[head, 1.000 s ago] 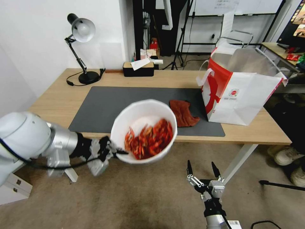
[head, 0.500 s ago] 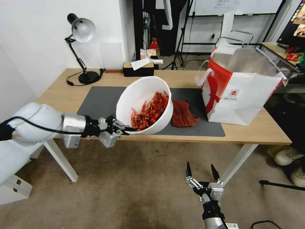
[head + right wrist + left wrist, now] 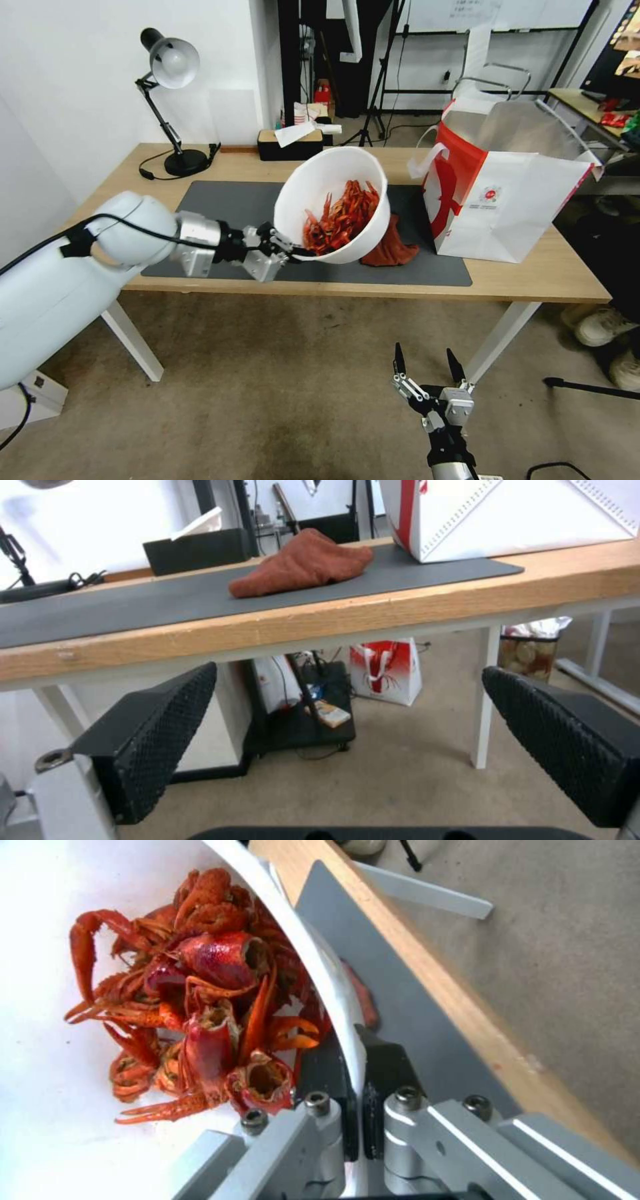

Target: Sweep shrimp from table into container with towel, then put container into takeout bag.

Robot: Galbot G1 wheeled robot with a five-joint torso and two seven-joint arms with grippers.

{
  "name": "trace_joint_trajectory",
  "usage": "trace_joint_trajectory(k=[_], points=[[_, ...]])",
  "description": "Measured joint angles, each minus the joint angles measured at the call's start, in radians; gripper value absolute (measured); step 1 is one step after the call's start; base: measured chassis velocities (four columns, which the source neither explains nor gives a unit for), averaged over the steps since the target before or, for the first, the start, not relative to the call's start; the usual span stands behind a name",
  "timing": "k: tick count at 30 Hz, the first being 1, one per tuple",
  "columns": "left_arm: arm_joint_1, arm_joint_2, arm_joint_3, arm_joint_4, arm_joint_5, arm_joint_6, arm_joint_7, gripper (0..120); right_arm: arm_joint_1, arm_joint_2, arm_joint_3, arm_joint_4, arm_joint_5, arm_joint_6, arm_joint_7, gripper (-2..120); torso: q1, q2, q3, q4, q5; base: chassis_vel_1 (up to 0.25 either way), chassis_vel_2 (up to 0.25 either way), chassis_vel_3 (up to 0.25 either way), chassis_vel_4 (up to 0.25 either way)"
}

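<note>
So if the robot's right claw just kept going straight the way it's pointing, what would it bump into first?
Probably the table's front edge. The open right gripper points at it from below, though depth is unclear.

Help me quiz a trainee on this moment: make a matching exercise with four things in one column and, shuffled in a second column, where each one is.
Things:
1. shrimp
2. towel
3. left gripper
4. right gripper

Places:
A. low, in front of the table's edge
B. lying on the grey mat
C. piled inside the container
D. clamped on the container's rim

Pairs: 1-C, 2-B, 3-D, 4-A
</note>
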Motion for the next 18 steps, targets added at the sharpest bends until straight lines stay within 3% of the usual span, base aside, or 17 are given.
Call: trace_joint_trajectory(k=[2, 4, 5, 7, 8, 10, 12, 15, 16, 18], points=[[-0.054, -0.027, 0.044, 0.038, 0.000, 0.000, 0.003, 0, -0.001, 0.003, 0.003, 0.000, -0.002, 0.001, 0.000, 100, 0.000, 0.000, 0.000, 0.0001, 0.0001, 0.000, 0.000, 0.000, 0.000], [-0.054, -0.027, 0.044, 0.038, 0.000, 0.000, 0.003, 0, -0.001, 0.003, 0.003, 0.000, -0.002, 0.001, 0.000, 100, 0.000, 0.000, 0.000, 0.0001, 0.0001, 0.000, 0.000, 0.000, 0.000], [-0.081, -0.044, 0.068, 0.062, 0.000, 0.000, 0.004, 0, -0.001, 0.006, 0.003, 0.000, -0.003, 0.001, 0.000, 100, 0.000, 0.000, 0.000, -0.0001, 0.0002, 0.000, 0.000, 0.000, 0.000], [-0.176, -0.119, 0.132, 0.161, 0.000, -0.009, 0.004, 0, 0.001, 0.012, 0.002, -0.010, -0.007, 0.001, -0.002, 100, 0.000, 0.000, 0.000, -0.0001, 0.0000, 0.000, 0.000, 0.000, 0.000], [-0.176, -0.119, 0.132, 0.161, 0.000, -0.009, 0.004, 0, 0.001, 0.012, 0.002, -0.010, -0.007, 0.001, -0.002, 100, 0.000, 0.000, 0.000, -0.0001, 0.0000, 0.000, 0.000, 0.000, 0.000], [-0.248, -0.187, 0.172, 0.242, 0.005, -0.018, 0.006, 0, 0.006, 0.013, 0.002, -0.016, -0.007, 0.000, -0.002, 100, 0.000, 0.000, 0.000, 0.0000, 0.0001, 0.000, 0.000, 0.000, 0.000], [-0.272, -0.212, 0.184, 0.269, 0.006, -0.023, 0.007, 0, 0.008, 0.013, 0.003, -0.018, -0.007, 0.000, -0.001, 100, 0.000, 0.000, 0.000, -0.0002, 0.0003, 0.000, 0.000, 0.000, 0.000], [-0.343, -0.303, 0.210, 0.359, 0.005, -0.036, 0.008, 0, 0.014, 0.011, 0.004, -0.026, -0.004, -0.001, 0.000, 100, 0.000, 0.000, 0.000, -0.0001, 0.0002, 0.000, 0.000, 0.000, 0.000], [-0.343, -0.303, 0.210, 0.359, 0.005, -0.036, 0.008, 0, 0.014, 0.011, 0.004, -0.026, -0.004, -0.001, 0.000, 100, 0.000, 0.000, 0.000, -0.0001, 0.0002, 0.000, 0.000, 0.000, 0.000], [-0.403, -0.371, 0.233, 0.426, 0.004, -0.051, 0.008, 0, 0.019, 0.007, 0.004, -0.033, -0.002, -0.001, 0.002, 100, 0.000, 0.000, 0.000, -0.0002, 0.0004, 0.000, 0.000, 0.000, 0.000]])
